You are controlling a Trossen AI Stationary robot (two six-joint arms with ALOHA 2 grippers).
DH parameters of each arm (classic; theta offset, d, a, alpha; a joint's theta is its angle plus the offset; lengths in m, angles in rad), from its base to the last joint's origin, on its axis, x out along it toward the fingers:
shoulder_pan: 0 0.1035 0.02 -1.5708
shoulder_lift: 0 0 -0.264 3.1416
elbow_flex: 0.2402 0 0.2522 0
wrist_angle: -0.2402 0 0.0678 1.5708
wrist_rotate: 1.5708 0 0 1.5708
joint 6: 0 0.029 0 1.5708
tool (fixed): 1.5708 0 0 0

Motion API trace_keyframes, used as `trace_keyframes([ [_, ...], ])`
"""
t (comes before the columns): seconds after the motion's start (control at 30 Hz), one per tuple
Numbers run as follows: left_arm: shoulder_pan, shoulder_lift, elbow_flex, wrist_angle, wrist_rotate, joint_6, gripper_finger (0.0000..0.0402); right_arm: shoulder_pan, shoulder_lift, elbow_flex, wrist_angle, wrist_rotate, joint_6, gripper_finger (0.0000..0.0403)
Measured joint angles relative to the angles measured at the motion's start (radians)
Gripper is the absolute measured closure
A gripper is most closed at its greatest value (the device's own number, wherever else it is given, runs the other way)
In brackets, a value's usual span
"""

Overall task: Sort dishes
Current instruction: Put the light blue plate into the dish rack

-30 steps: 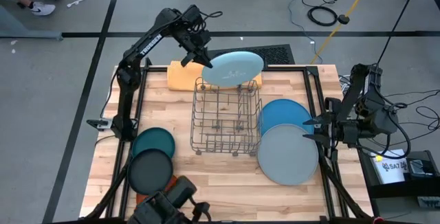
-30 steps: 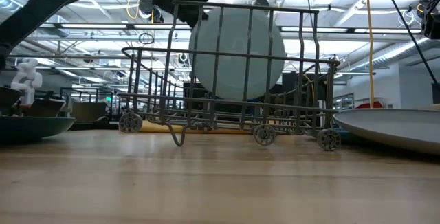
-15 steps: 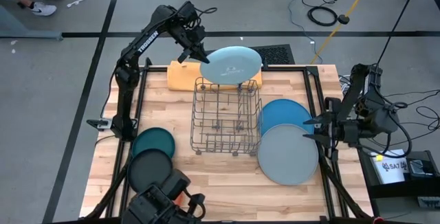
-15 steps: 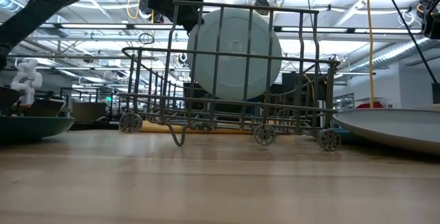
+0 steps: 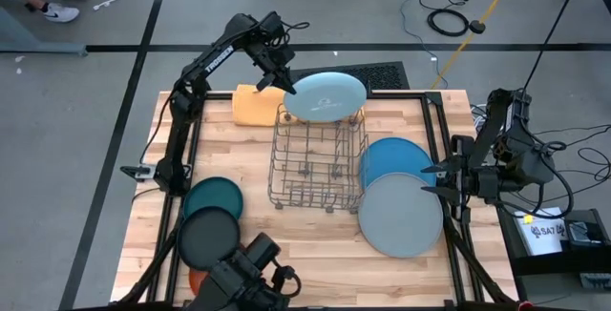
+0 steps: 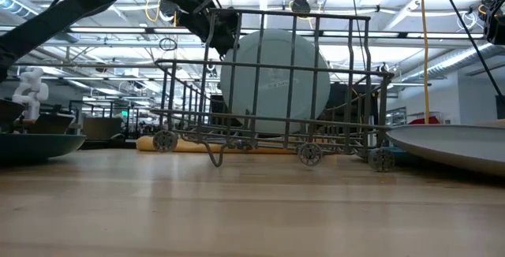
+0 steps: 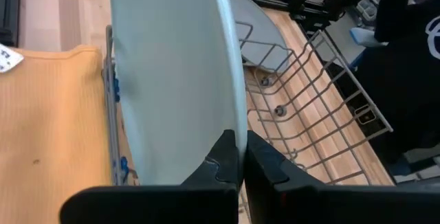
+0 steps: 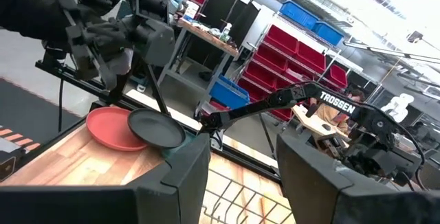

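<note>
Bright, even overhead light; soft shadows; low view's foreground tabletop (image 6: 252, 217) blurred.

plates (image 5: 327, 96): 6 | rack (image 5: 315, 163): 1 | cloth (image 5: 254, 107): 1 | arms: 3
</note>
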Motion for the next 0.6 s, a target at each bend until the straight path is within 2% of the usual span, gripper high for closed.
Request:
trace_keyframes([
  [0.17,-0.002,0.008,0.001,-0.002,-0.002,-0.001,0.0399,0.0,0.008,0.0,0.0,0.0,0.002,0.0238],
  [0.43,-0.013,0.013,-0.003,0.001,-0.056,-0.016,0.0343,0.0,0.011,0.0,0.0,0.0,0.014,0.0238],
  [0.6,-0.027,0.012,-0.003,-0.001,-0.074,-0.016,0.0331,0.0,0.013,0.0,0.0,0.0,0.018,0.0238],
])
